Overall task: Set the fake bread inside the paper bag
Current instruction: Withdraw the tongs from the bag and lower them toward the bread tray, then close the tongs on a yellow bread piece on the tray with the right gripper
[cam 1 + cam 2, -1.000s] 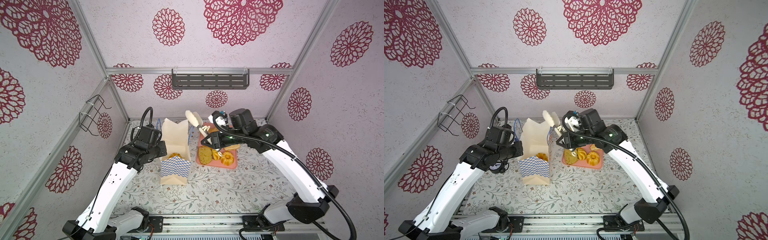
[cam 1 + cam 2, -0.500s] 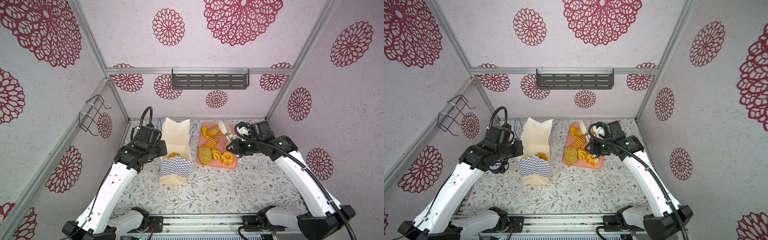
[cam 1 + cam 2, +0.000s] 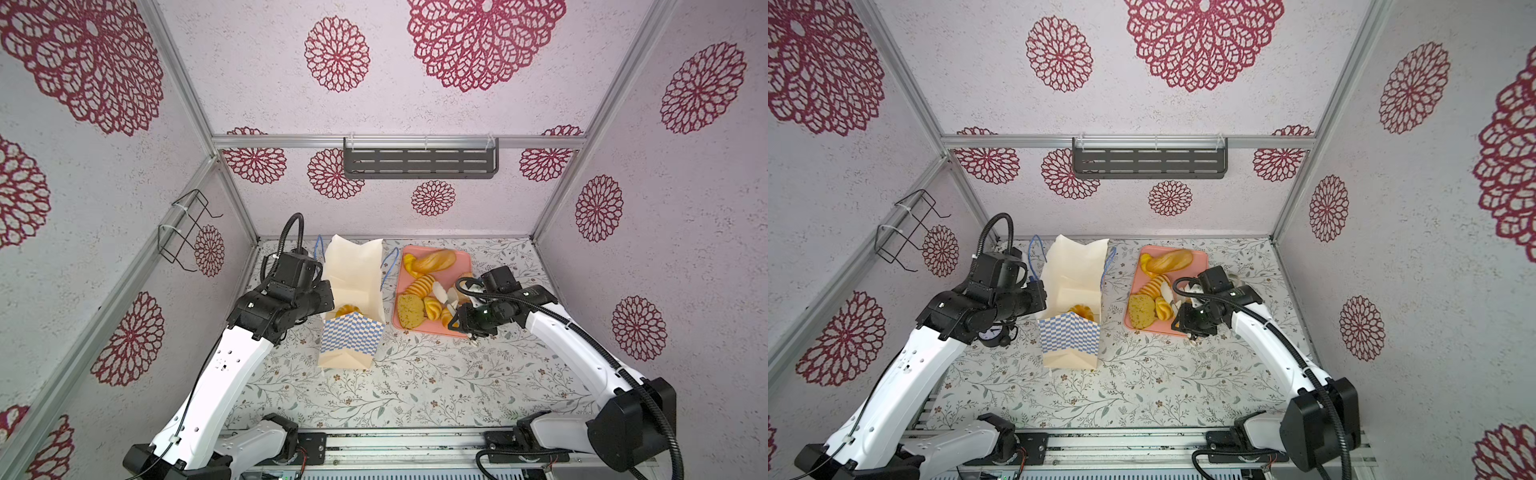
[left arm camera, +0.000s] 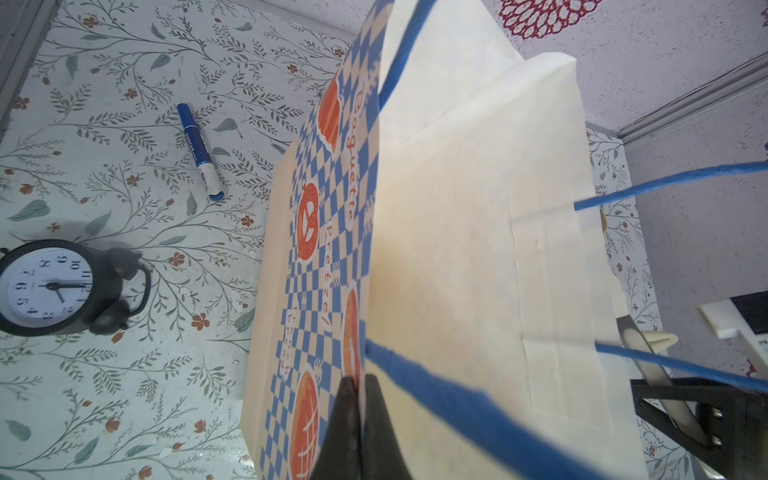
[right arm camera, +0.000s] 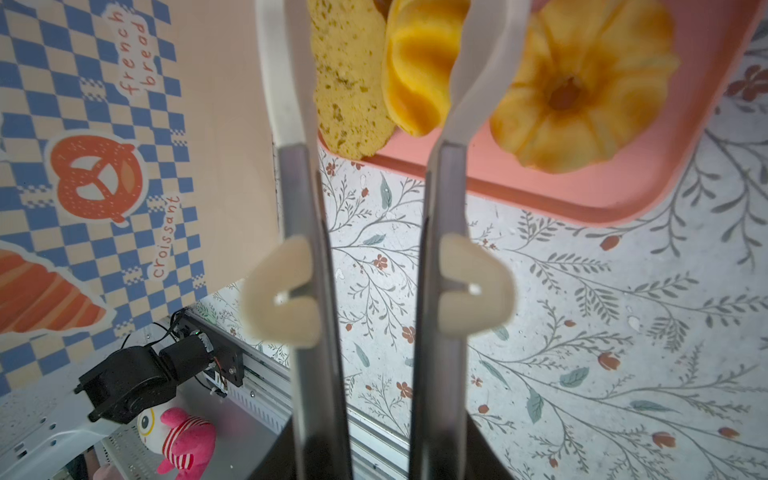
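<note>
Left jaws clench the rim of the checkered cream paper bag [image 3: 352, 338]; right jaws grasp metal tongs [image 5: 301, 187] flanking a ridged golden toy roll [image 5: 415, 62] on the pink tray [image 5: 540, 195] by the counter's [image 3: 415, 374] back edge.

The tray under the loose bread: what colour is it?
The tray is plain salmon pink, with no pattern. It shows best in the right wrist view.

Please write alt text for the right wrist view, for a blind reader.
White-tipped tongs reach either side of a ridged roll on a pink tray, between a speckled slice and a ring bun. A checkered paper bag stands nearby.
</note>
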